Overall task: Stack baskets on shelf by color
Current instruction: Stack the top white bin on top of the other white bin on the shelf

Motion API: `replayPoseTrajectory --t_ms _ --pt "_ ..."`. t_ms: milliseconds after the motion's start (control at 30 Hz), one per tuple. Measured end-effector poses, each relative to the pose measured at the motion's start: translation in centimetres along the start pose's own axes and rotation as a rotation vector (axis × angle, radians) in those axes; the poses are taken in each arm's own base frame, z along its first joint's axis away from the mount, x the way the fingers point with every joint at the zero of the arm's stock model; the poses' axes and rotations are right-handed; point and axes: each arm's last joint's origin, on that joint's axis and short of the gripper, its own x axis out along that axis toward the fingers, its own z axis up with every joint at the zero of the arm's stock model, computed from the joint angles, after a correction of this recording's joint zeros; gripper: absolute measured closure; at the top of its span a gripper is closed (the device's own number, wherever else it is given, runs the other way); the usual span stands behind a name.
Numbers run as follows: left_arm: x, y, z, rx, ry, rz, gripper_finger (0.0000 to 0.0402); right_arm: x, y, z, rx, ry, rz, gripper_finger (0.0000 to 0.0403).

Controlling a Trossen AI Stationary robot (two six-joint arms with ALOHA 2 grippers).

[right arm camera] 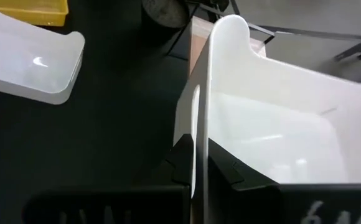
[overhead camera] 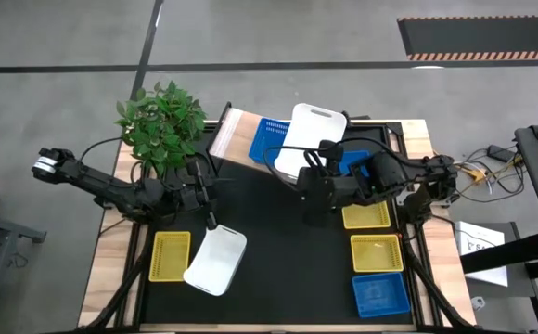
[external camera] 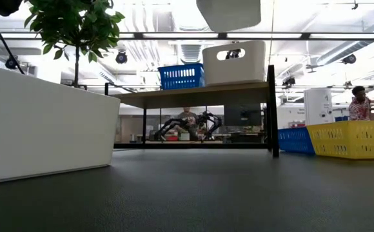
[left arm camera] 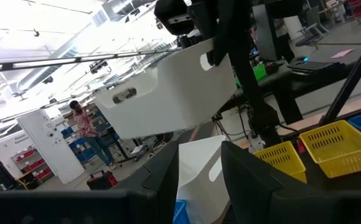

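My right gripper point(overhead camera: 311, 176) is shut on a white basket point(overhead camera: 313, 134) raised over the shelf point(overhead camera: 235, 132). On the shelf top point(external camera: 193, 93) stand a blue basket point(external camera: 181, 76) and another white basket point(external camera: 233, 63). The raised basket's underside point(external camera: 229, 11) shows at the low view's top edge. My left gripper point(overhead camera: 211, 221) is open, at the far end of a white basket point(overhead camera: 216, 260) that rests flat on the black table; a yellow basket point(overhead camera: 170, 255) sits beside that one. In the left wrist view the open gripper point(left arm camera: 199, 180) touches nothing. My right gripper pinches the raised white basket's end wall point(right arm camera: 200, 134), the one with the handle slot, one finger point(right arm camera: 182, 163) outside and the other point(right arm camera: 223, 167) inside. The fingers come from above. The basket point(left arm camera: 168, 93) is lifted clear, tilted, above the white basket on the shelf point(left arm camera: 199, 165).
Two yellow baskets point(overhead camera: 366, 215) point(overhead camera: 377, 252) and a blue one point(overhead camera: 380, 295) lie along the table's right side; another blue one point(overhead camera: 352, 165) shows under the right arm. A potted plant point(overhead camera: 162, 121) stands at the far left corner. People show in the room behind.
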Motion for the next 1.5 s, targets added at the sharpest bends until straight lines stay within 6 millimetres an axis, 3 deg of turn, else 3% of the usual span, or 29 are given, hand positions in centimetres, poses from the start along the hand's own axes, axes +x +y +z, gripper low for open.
replayPoseTrajectory --t_ms 500,800,1133,1500 --pt "0.0 0.0 -0.1 0.002 0.002 -0.001 0.0297 -0.5 -0.4 -0.2 -0.004 -0.031 0.027 0.0394" --pt "0.0 0.0 0.0 0.001 0.001 -0.001 0.0297 0.2 -1.4 -2.4 0.027 -0.120 0.027 0.0394" --pt "0.0 0.0 0.0 0.000 0.000 0.000 0.0297 3.3 -5.3 -6.3 0.167 -0.121 0.054 0.0394" --pt "0.0 0.0 0.0 0.004 -0.001 0.001 0.0297 5.4 -5.0 -7.4 0.132 -0.082 0.077 0.0394"
